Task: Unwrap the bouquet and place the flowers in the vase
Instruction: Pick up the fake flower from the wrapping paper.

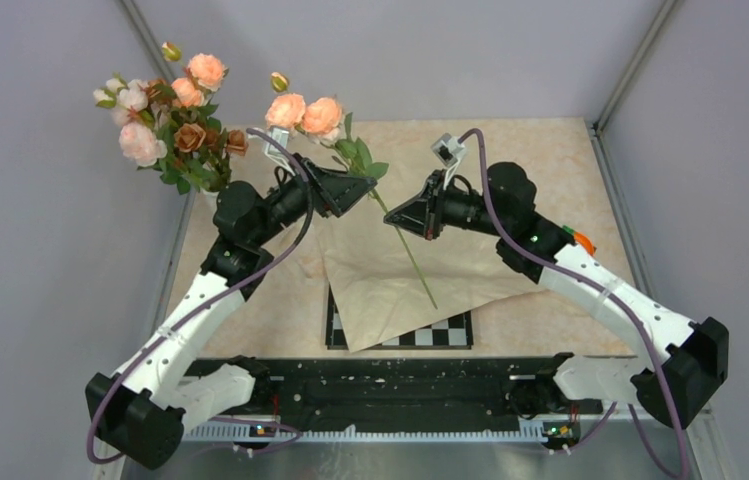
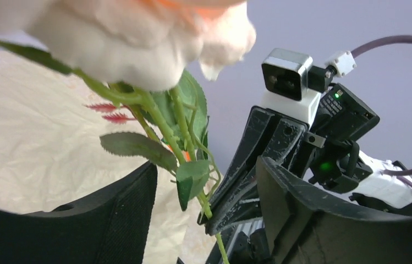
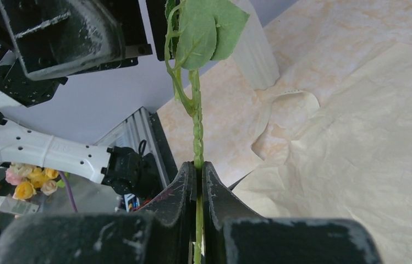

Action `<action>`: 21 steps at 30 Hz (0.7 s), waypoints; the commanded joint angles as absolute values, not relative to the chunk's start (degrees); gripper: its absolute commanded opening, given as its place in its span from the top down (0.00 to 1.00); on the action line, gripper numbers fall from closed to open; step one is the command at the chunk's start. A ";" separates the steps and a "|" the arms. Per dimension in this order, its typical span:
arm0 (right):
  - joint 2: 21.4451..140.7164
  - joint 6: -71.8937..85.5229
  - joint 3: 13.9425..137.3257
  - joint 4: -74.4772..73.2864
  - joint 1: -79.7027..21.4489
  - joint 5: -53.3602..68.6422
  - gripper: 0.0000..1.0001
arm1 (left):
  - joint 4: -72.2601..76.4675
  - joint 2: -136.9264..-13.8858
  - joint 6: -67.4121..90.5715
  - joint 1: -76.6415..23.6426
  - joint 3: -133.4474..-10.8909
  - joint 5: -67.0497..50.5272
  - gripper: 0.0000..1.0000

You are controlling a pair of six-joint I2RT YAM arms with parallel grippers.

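One of the flowers (image 1: 305,113), a long green stem with two peach blooms, slants above the table. My right gripper (image 3: 198,165) is shut on its stem (image 1: 405,240), midway along. My left gripper (image 2: 206,165) is open, its wide jaws either side of the leafy upper stem (image 2: 184,148) without touching it. Several more flowers (image 1: 175,120) stand in the vase (image 3: 256,55), a white ribbed one at the back left; my left arm hides most of it in the top view. The bouquet's beige paper (image 1: 400,270) lies unwrapped and flat on the table.
A checkerboard (image 1: 400,337) sticks out from under the paper's near edge. A small orange thing (image 1: 582,240) lies behind my right arm. Grey walls close in the table on the left, back and right.
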State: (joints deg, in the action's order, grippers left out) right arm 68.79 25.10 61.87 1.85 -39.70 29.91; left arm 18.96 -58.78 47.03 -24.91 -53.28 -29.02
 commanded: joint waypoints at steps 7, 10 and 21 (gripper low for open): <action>66.32 23.58 62.49 1.91 -41.13 31.55 1.00 | 22.28 -59.23 46.51 -25.18 -56.50 -27.28 0.46; 66.31 23.46 62.49 1.88 -41.23 31.42 1.00 | 22.24 -59.31 46.83 -25.22 -56.51 -27.42 0.49; 66.54 22.82 62.55 1.36 -41.25 31.07 1.00 | 22.19 -60.08 46.92 -25.43 -56.77 -27.68 0.79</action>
State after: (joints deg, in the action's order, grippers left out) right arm 68.29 24.01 61.87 0.38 -40.40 30.61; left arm 19.42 -59.55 46.87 -24.93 -54.22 -27.29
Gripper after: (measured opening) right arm 0.025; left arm 0.235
